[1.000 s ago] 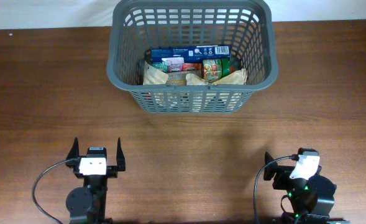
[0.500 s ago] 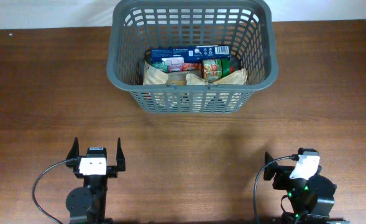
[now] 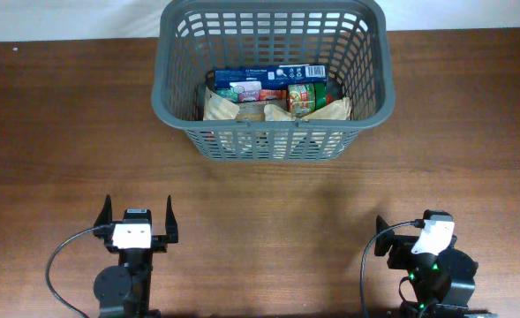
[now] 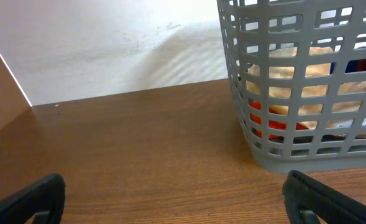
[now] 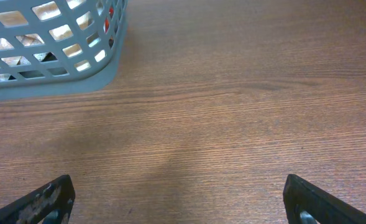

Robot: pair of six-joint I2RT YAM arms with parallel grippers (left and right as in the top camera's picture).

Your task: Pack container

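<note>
inside the large dark grey plastic basket (image 3: 273, 143): a long blue cardboard box (image 3: 268, 74) across the back, a green-labelled item (image 3: 302, 97) and a pink-and-white packet (image 3: 244, 91) just in front of it, tan paper bags (image 3: 233, 110) nearest the front wall. stands upright at the far middle of the brown wooden counter (image 3: 65, 132), rectangular, thick-rimmed, with slotted lattice walls, well apart from both arms. left fingers (image 4: 33, 198) spread wide, holding nothing; right fingers (image 5: 43, 198) spread too, empty.

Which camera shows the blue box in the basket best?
Overhead: it looks straight down onto the blue box in the basket. Left wrist catches only a blue sliver through the slots; right wrist shows none.
</note>
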